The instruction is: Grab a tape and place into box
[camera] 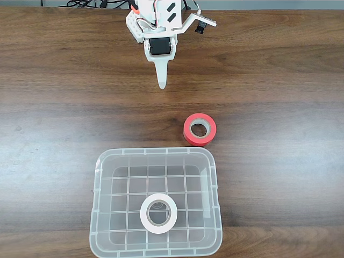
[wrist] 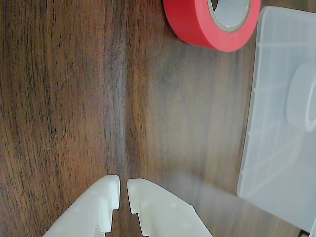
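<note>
1. White tape: ring-shaped roll, lying flat on the grid bottom inside the box, toward its near edge in the fixed view.
2. Box: clear plastic, rounded corners, resting upright on wood.

Table dark wood grain with a soft sheen, box clear translucent plastic with ribbed rim and gridded base, tape white and matt, red roll smooth and slightly glossy, gripper white matt plastic, faintly layered.
</note>
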